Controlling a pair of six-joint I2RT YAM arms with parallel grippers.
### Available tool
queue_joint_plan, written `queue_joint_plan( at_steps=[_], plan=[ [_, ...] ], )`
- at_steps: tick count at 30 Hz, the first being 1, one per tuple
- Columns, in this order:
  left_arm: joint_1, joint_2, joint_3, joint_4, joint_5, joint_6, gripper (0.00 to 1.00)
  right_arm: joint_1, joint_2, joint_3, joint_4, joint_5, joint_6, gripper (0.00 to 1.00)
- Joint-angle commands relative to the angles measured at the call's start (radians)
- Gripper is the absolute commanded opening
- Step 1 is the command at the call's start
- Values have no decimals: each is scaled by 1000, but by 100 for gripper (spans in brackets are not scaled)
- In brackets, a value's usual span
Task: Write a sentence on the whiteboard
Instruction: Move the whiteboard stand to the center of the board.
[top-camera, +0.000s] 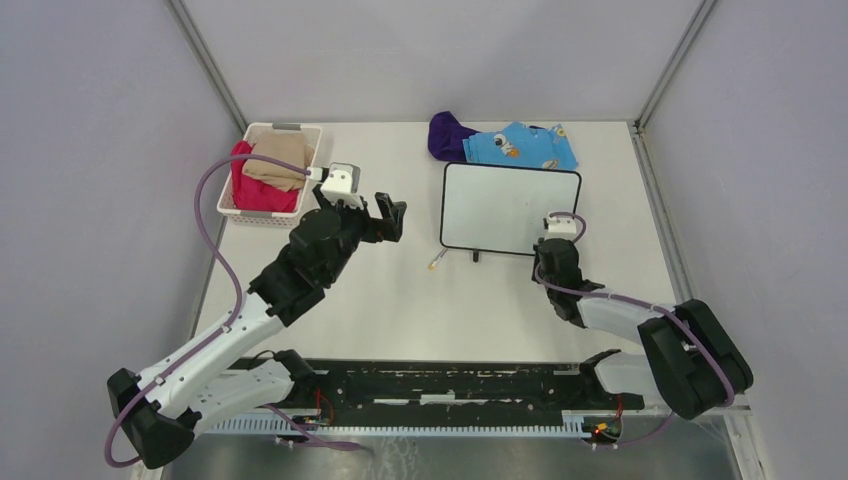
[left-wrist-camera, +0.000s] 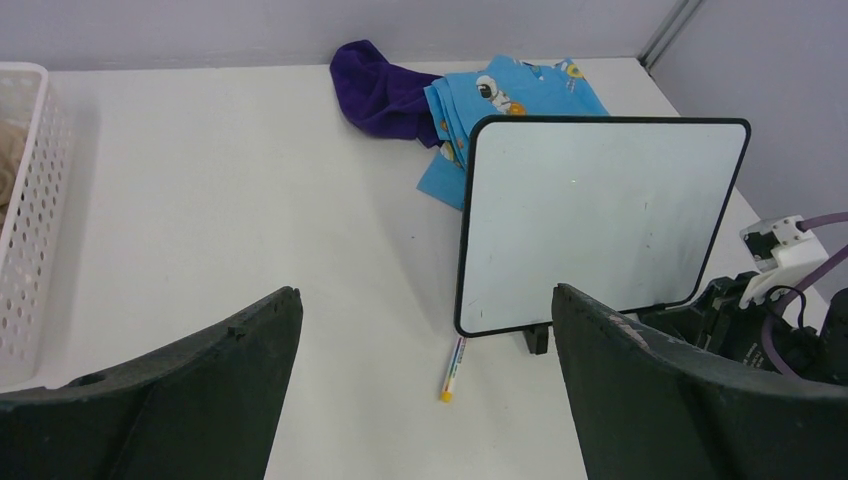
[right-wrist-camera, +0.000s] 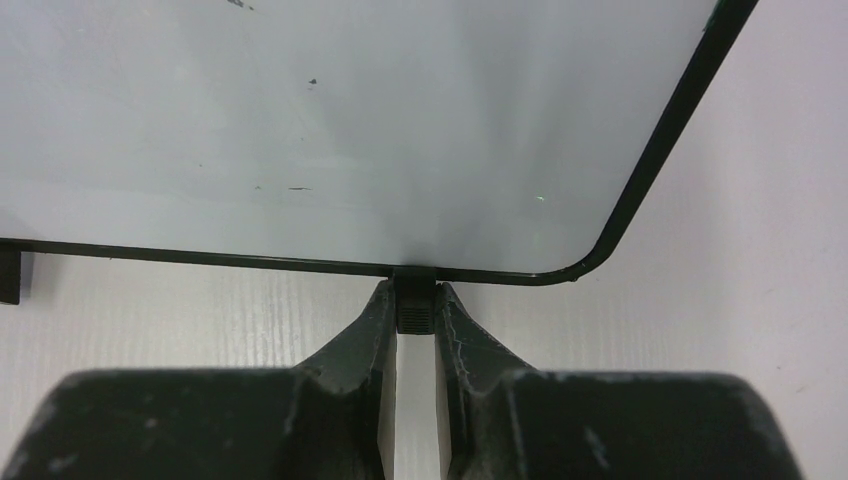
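1. Whiteboard (top-camera: 510, 208): stands on its feet on the right-centre of the table (top-camera: 450, 310), white face toward the arms. Just behind it lie a blue cloth (top-camera: 525, 148) and a purple cloth (top-camera: 448, 135). The face shows only a few faint specks.

2. Right arm: base at the near right corner, elbow folded back, forearm running low and leftward to the whiteboard's near right corner. Right gripper (right-wrist-camera: 415, 300): clenched on the right-hand foot (right-wrist-camera: 415, 318) under the bottom frame, one finger on each side and both touching it. The fingers (right-wrist-camera: 362, 340) point straight at the frame's lower edge.

3. Left arm: base at the near left, reaching diagonally up and inward, wrist raised above the table between the basket (top-camera: 262, 132) and the whiteboard. Left gripper (left-wrist-camera: 427, 292): released, jaws spread wide, nothing between them, aimed toward the whiteboard's left edge and well apart from it.

4. Marker (left-wrist-camera: 452, 368): flat on the table, just in front of the whiteboard's lower left corner, orange tip toward the arms, untouched by either gripper.

5. Basket: white, perforated, at the far left, holding red and beige fabric.
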Motion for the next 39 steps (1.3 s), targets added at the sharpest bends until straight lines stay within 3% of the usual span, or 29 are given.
queue_joint_plan(
  at_steps=[1, 8, 20, 30, 39],
  plan=[
    [-6, -3, 25, 21, -6, 11, 100, 46, 34, 51, 56, -42, 32, 0],
    [-6, 0, 26, 21, -8, 12, 100, 92, 4, 17, 38, -28, 18, 0],
    [-8, 12, 26, 19, -11, 12, 100, 122, -249, -172, -81, 3, 72, 0],
    [-8, 22, 25, 17, -22, 14, 99, 124, -210, -178, -95, 29, 195, 0],
    [-9, 26, 25, 16, -33, 19, 99, 133, -256, -145, -189, 114, 159, 0]
  ],
)
